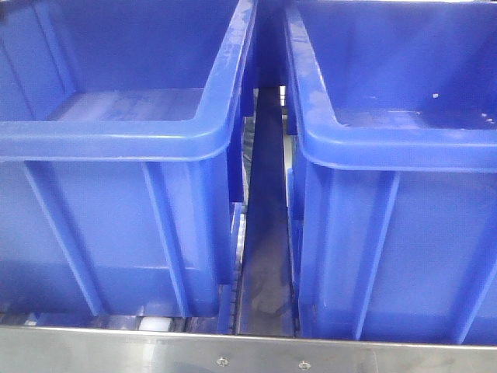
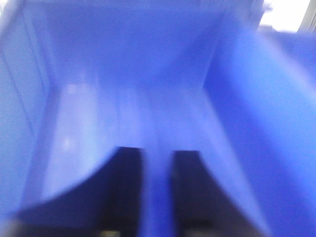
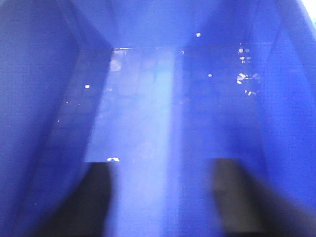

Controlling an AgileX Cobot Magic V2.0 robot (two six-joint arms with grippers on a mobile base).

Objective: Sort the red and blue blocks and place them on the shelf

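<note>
**Blocks Not Seen, Bins Looked Bare**

The red and blue blocks were not seen in any view. Two big blue bins, the left bin [image 1: 116, 148] and the right bin [image 1: 396, 155], were set side by side on the shelf [image 1: 248, 353]. Their floors looked bare, so the sorting seemed not done yet, or the blocks were hidden. The left gripper [image 2: 158, 197] was held narrow inside a bin. The right gripper [image 3: 163, 197] was spread wide inside a bin. Nothing was held. How the blocks lay to either pincer could not be told.
</note>
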